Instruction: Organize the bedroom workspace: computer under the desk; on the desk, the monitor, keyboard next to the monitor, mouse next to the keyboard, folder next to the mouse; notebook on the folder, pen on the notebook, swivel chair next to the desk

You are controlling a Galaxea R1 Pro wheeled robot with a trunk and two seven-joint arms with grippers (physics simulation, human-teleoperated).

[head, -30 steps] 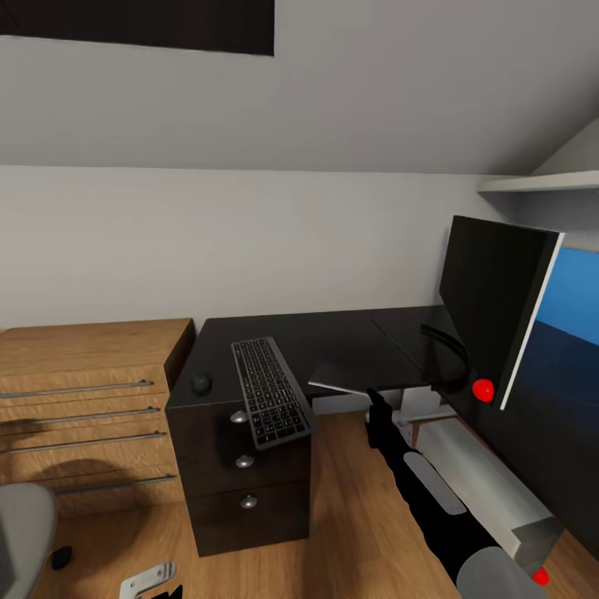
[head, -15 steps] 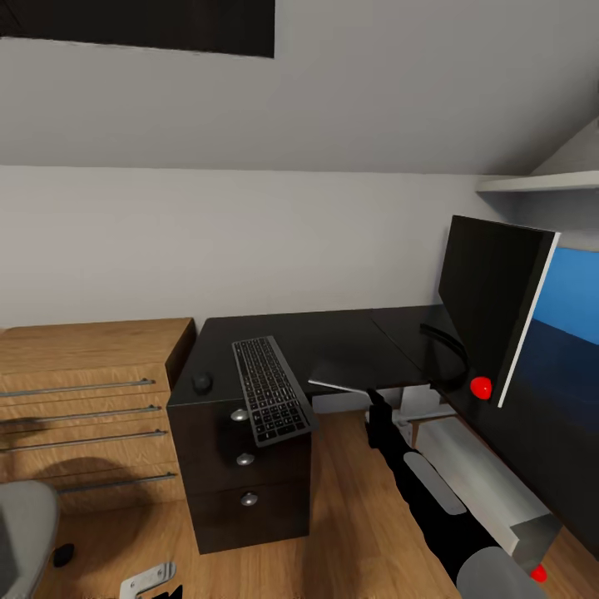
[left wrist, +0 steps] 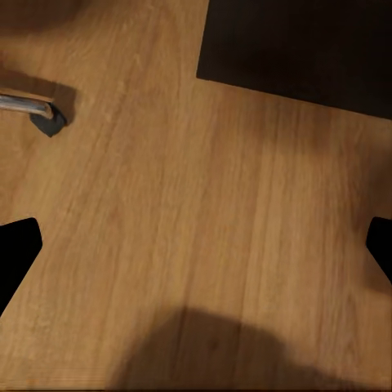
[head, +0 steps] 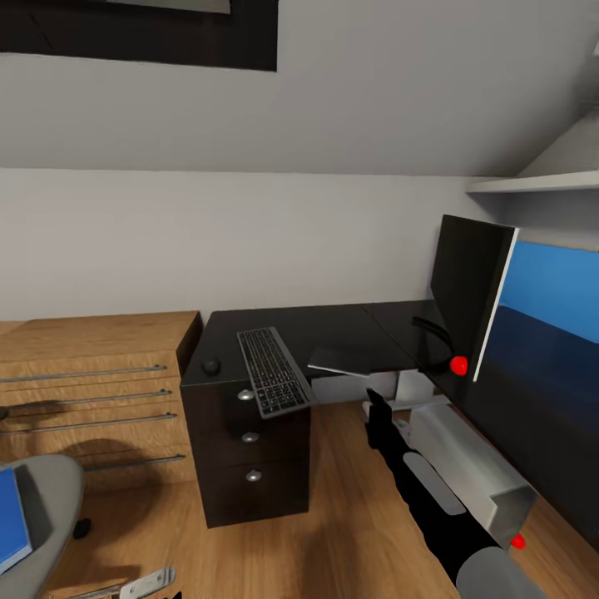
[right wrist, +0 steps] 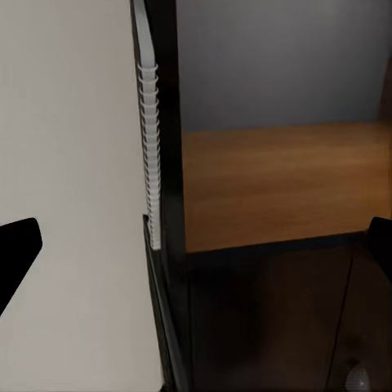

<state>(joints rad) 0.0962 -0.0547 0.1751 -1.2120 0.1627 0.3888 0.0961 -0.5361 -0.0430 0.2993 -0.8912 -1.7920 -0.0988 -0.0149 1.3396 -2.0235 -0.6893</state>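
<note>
The black-topped desk (head: pixel 333 329) carries the keyboard (head: pixel 273 383), lying partly over its front edge, the small mouse (head: pixel 211 365) left of it, and the monitor (head: pixel 467 293) at the right. The pale computer (head: pixel 466 470) lies on the floor under the desk. At the lower left, the blue folder (head: pixel 12 520) rests on the grey swivel chair (head: pixel 62 491) seat; a dark flat notebook (head: pixel 37 502) lies on the desk, right of the keyboard. The pen is out of view. My right gripper (head: pixel 374 409) is low in front of the desk, open (right wrist: pixel 196 245). My left gripper (left wrist: pixel 196 245) is open over bare floor.
A light oak chest of drawers (head: pixel 91 383) stands left of the desk's dark drawer unit (head: pixel 249 466). The blue back panel (head: pixel 553 287) and a white shelf (head: pixel 532 183) are at the right. A chair caster (left wrist: pixel 47 118) rests on the wood floor (left wrist: pixel 188 204).
The whole head view has shifted, so the camera moved: the monitor sits further left and the chair seat with the folder has come into view at the lower left. The right arm looks unchanged.
</note>
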